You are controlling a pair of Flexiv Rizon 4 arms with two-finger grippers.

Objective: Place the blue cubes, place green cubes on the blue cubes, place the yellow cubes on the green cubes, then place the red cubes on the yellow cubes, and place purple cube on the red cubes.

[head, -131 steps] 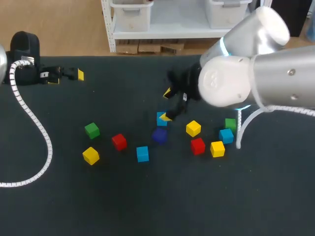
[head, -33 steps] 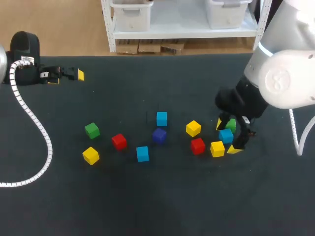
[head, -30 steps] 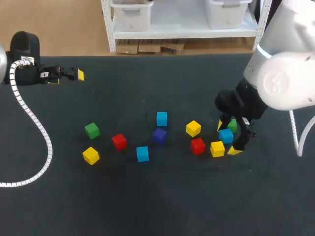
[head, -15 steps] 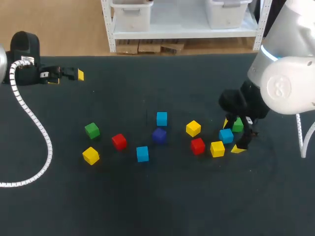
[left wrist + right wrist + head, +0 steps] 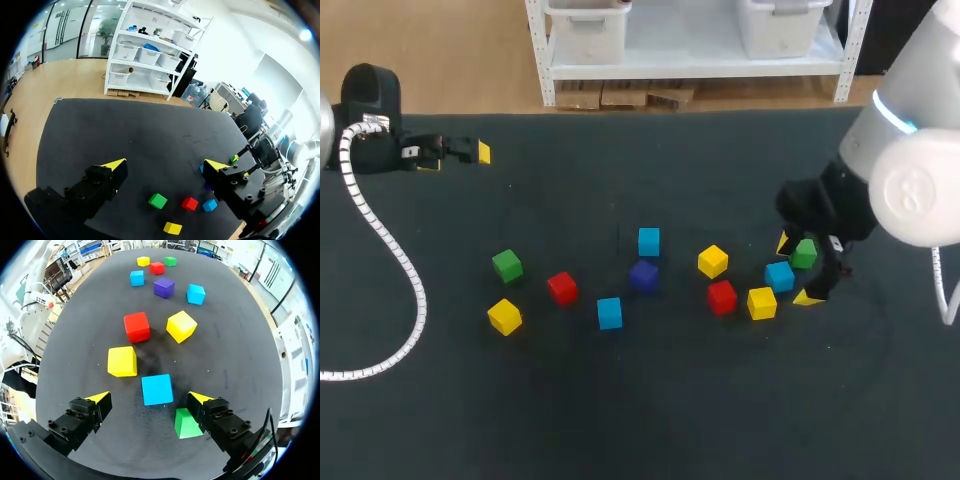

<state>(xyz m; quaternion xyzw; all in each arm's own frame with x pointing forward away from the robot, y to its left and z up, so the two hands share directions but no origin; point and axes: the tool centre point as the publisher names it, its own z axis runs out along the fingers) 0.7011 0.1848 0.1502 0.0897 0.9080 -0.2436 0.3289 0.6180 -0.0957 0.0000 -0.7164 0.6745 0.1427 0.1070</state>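
The right gripper hovers with jaws open astride a blue cube on the bench, the cube lying between the yellow tips and slightly ahead. A green cube crowds one finger's inner side; the left gripper, also open, sits far off.

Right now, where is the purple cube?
In the head view, the purple cube sits mid-table, just robot-side of the farthest blue cube, right of the left red cube.

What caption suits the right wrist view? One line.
Right pincer open, blue cube between its tips, green cube beside one finger.
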